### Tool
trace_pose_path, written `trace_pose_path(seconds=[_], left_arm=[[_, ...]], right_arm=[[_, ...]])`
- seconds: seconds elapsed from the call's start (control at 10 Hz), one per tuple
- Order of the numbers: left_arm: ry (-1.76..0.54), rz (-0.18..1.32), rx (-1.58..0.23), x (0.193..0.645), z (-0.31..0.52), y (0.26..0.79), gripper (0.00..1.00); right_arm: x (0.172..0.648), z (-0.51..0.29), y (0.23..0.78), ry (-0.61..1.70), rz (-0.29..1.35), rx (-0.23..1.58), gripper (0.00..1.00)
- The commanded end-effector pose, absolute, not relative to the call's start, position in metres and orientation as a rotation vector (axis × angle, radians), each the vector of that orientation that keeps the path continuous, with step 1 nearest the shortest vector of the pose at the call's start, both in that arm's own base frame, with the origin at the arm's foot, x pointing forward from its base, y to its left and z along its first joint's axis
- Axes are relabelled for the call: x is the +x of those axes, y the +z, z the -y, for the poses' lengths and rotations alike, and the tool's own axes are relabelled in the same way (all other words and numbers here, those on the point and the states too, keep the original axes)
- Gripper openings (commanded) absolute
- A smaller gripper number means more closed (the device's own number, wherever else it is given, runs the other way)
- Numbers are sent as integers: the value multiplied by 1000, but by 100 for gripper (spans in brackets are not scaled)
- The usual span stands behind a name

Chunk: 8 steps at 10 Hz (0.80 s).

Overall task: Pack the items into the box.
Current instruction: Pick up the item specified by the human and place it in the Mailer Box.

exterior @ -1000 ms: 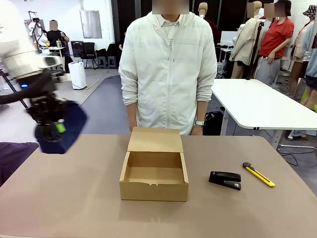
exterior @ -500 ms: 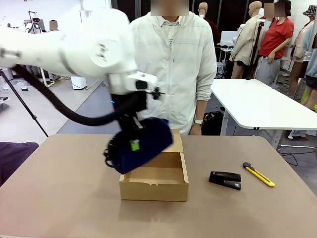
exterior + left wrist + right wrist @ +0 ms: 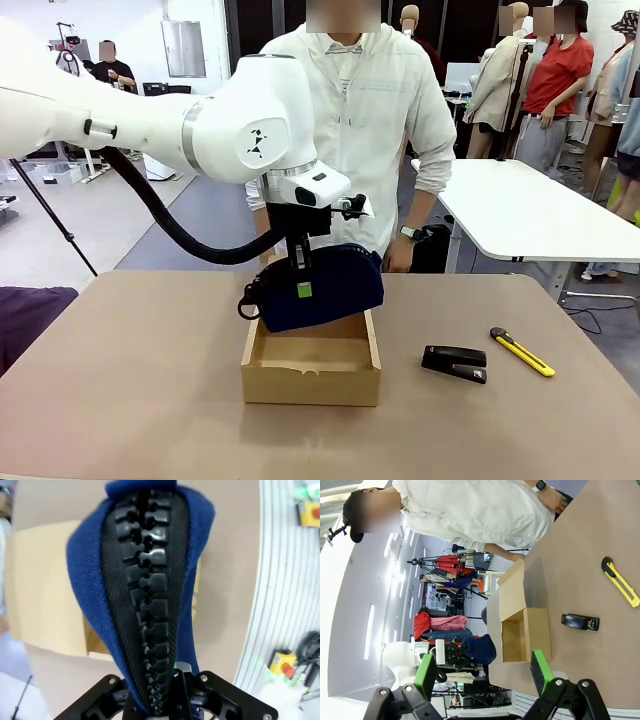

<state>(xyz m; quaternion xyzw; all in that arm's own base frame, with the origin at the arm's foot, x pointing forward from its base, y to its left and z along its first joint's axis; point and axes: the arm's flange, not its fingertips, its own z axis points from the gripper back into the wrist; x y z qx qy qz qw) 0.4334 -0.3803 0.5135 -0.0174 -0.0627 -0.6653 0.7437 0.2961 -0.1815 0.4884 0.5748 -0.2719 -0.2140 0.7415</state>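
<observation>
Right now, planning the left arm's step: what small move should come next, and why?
Probably lower the left gripper straight down a little: it is shut on the navy zip pouch, which hangs above the open cardboard box, well above the rim, not yet resting inside.

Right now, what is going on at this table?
The left gripper is shut on the navy pouch and holds it over the open cardboard box. The utility knife and the black stapler lie on the table beside the box. The right gripper is open and holds nothing. A person stands opposite.
</observation>
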Motion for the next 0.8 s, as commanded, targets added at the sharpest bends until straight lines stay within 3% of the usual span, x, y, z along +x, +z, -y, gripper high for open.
trace_pose_path(seconds=[0.0,0.2,0.4,0.7], left_arm=[[-1370,106,-57,419,377,515,0],[-1549,207,-45,452,378,507,0],[-1604,98,-65,492,378,472,0],[-1664,-10,-78,500,385,441,0]], right_arm=[[299,181,491,-464,618,1282,100],[299,181,491,-464,618,1282,100],[299,181,491,-464,618,1282,100],[299,181,491,-464,618,1282,100]])
